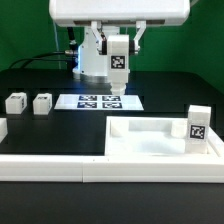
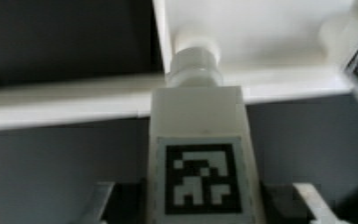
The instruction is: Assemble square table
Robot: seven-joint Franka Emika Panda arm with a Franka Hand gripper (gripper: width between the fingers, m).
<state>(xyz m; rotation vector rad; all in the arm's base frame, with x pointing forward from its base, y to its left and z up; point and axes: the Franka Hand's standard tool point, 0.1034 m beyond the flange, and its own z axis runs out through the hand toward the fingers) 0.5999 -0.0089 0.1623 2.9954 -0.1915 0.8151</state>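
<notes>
The gripper (image 1: 118, 48) hangs over the middle of the black desk (image 1: 40, 75), its jaws closed on a held leg block (image 1: 118, 65). This block hangs upright, its tag facing the near side. In the exterior view its narrow lower end shows in front of the marker board (image 1: 90, 101); it touches nothing below it. The wrist view shows the same block (image 2: 197, 130) clamped between the two fingers.

The square slab (image 1: 150, 140) lies rim-up on the near part of the desk, toward the exterior view's right. An upright leg block (image 1: 197, 124) stands in its right corner. Two loose leg blocks (image 1: 28, 103) sit side by side on the desk at the exterior view's left, well apart from the slab. The border wall (image 1: 50, 165) runs along the near edge, just in front of the slab.
</notes>
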